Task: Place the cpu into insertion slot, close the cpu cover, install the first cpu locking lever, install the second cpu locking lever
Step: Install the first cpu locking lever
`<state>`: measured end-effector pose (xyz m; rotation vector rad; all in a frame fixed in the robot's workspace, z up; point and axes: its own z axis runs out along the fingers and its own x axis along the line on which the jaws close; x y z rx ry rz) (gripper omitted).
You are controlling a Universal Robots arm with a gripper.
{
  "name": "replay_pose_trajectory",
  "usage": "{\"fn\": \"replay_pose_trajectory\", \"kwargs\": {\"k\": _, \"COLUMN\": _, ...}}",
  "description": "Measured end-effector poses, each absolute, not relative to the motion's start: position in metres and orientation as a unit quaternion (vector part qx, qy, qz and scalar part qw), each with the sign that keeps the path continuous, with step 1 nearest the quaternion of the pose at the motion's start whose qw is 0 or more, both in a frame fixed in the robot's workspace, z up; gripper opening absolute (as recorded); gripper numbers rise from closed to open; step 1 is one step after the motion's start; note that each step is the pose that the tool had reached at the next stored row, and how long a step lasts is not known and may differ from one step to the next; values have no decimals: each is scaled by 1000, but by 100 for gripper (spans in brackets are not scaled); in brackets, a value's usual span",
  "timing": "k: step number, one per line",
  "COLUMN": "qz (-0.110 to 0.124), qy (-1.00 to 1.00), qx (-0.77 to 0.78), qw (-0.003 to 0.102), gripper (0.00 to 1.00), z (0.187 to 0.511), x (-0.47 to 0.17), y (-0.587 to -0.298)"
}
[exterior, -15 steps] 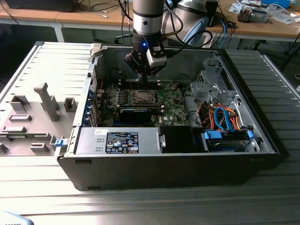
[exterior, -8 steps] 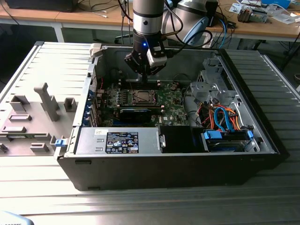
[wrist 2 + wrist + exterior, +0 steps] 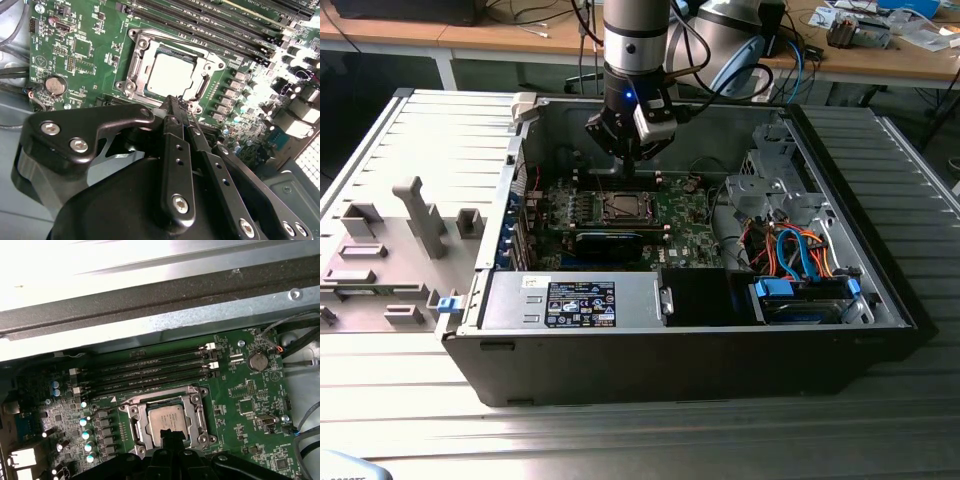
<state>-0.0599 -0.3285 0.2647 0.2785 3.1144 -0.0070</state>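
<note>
Open computer case (image 3: 880, 290) | cpu (image 3: 170, 75) seated in socket | jaws (image 3: 176, 102) clenched, empty, above cpu

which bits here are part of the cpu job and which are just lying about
Part of the job:
- cpu, lying in the socket
- cpu cover, the metal frame around the chip
- gripper, fingers together, just above the socket's edge

Just lying about:
- memory slots
- coin battery
- orange and blue cables
- grey holder tray beside the case
</note>
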Motion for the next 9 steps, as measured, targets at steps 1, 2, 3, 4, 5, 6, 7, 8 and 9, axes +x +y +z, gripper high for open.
{"fn": "replay_pose_trajectory", "kwargs": {"k": 1, "qz": -2, "qy": 996, "qx": 88, "qw": 7, "gripper": 11, "z": 265, "x": -60, "y": -329}}
{"fn": "replay_pose_trajectory", "kwargs": {"k": 2, "qz": -2, "qy": 996, "qx": 87, "qw": 7, "gripper": 11, "z": 265, "x": -60, "y": -329}}
{"fn": "replay_pose_trajectory", "kwargs": {"k": 3, "qz": -2, "qy": 996, "qx": 86, "qw": 7, "gripper": 11, "z": 265, "x": -60, "y": -329}}
{"fn": "replay_pose_trajectory", "kwargs": {"k": 4, "qz": -2, "qy": 996, "qx": 85, "qw": 7, "gripper": 11, "z": 265, "x": -60, "y": -329}}
{"fn": "replay_pose_trajectory", "kwargs": {"k": 5, "qz": -2, "qy": 996, "qx": 84, "qw": 7, "gripper": 11, "z": 265, "x": -60, "y": -329}}
{"fn": "replay_pose_trajectory", "kwargs": {"k": 6, "qz": -2, "qy": 997, "qx": 83, "qw": 7, "gripper": 11, "z": 265, "x": -60, "y": -329}}
{"fn": "replay_pose_trajectory", "kwargs": {"k": 7, "qz": -2, "qy": 997, "qx": 83, "qw": 7, "gripper": 11, "z": 265, "x": -60, "y": -329}}
{"fn": "replay_pose_trajectory", "kwargs": {"k": 8, "qz": -2, "qy": 997, "qx": 81, "qw": 7, "gripper": 11, "z": 265, "x": -60, "y": -329}}
{"fn": "replay_pose_trajectory", "kwargs": {"k": 9, "qz": -2, "qy": 997, "qx": 81, "qw": 7, "gripper": 11, "z": 265, "x": -60, "y": -329}}
